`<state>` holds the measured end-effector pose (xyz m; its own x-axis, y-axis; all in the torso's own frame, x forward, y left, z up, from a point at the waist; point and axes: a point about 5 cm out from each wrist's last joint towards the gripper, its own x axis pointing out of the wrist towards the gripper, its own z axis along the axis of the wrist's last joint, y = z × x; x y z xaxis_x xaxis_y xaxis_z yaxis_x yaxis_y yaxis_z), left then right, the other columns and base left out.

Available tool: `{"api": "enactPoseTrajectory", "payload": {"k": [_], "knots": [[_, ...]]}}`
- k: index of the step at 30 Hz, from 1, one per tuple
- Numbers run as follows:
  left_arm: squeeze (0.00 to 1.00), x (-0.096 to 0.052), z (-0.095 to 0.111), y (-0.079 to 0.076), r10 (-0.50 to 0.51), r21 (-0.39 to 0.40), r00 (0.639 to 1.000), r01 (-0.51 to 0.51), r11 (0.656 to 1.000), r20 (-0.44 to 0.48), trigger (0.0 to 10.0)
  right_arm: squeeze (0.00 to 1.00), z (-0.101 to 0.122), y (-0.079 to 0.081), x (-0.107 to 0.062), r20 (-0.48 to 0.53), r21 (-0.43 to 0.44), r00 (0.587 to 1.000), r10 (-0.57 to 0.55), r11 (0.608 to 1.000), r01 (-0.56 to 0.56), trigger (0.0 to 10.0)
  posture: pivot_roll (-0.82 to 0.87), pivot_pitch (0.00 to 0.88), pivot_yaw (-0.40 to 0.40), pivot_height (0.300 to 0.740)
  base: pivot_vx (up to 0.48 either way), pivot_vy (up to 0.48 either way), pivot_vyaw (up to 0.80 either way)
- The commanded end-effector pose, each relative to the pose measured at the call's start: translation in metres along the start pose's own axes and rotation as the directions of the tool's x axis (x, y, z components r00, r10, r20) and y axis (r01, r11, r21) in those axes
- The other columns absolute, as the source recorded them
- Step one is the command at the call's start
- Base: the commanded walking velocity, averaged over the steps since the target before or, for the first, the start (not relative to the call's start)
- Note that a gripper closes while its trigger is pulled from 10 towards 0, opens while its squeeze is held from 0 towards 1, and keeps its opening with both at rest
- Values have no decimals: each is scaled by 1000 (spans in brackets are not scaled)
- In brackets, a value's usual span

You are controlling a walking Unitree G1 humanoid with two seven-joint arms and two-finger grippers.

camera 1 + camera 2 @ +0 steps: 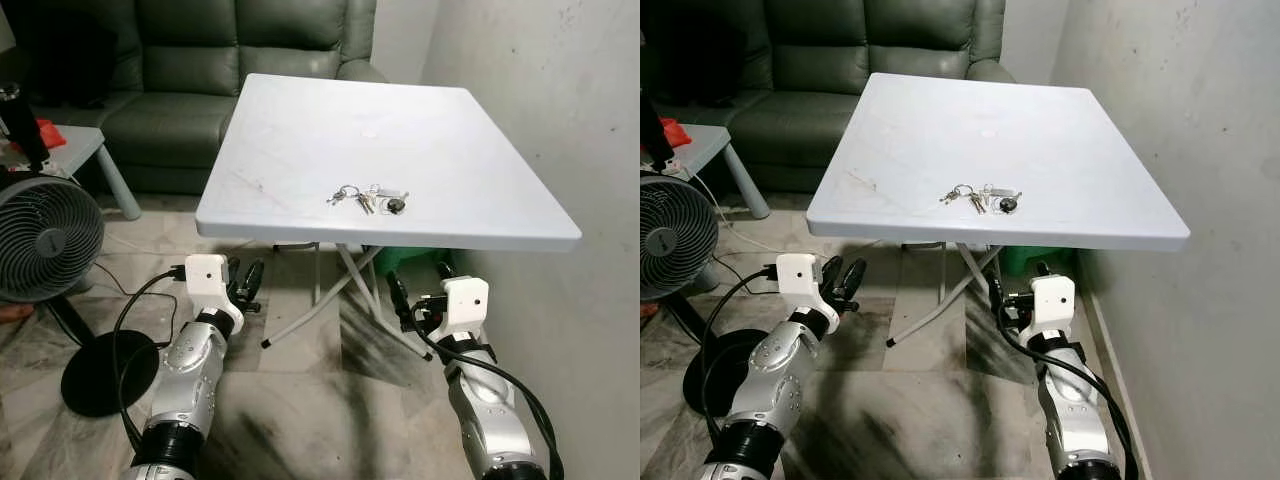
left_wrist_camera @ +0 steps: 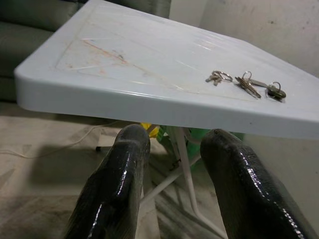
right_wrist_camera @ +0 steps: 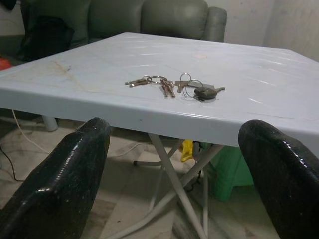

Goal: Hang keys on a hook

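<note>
Keys (image 1: 367, 198) at counter (image 1: 300, 150) 6 o'clock edge, within reach; left hand (image 1: 245, 285) and right hand (image 1: 402, 300) released, in front.

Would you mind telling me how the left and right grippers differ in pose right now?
The right gripper has its fingers spread wide; the left gripper holds a narrower gap. The right gripper sits in front of the table edge nearest the keys; the left gripper sits farther off, toward the fan. Both are open, empty, in front of the tabletop.

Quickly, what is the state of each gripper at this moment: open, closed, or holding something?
Left gripper: open, holding nothing, in front of the table edge.
Right gripper: open wide, holding nothing; the keys lie on the table.
</note>
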<state>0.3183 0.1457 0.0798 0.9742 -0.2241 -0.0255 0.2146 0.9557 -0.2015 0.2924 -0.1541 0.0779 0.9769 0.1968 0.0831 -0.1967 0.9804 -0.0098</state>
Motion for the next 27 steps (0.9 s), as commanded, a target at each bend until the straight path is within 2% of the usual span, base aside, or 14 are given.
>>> {"api": "enactPoseTrajectory", "payload": {"k": [1, 14, 27], "knots": [[0, 2, 2, 0, -10, 7, 1000, 10, 1000, -2, 10000, 0, 2, 1, 1, 5, -4, 1000, 7, 1000, -7, 10000, -24, 0, -24, 740, 0, 292, 0], [0, 4, 3, -3, -26, 10, 1000, 26, 1000, -2, 10000, 0, 0, 1, 0, 1, -7, 1000, 11, 1000, -11, 10000, -29, 0, -22, 740, 0, 302, 0], [0, 6, 5, -4, -31, 35, 1000, 31, 999, 2, 10000, 0, 0, 1, 0, 3, -12, 1000, 16, 1000, -16, 10000, -29, 0, -22, 740, 296, 298, 0]]}}
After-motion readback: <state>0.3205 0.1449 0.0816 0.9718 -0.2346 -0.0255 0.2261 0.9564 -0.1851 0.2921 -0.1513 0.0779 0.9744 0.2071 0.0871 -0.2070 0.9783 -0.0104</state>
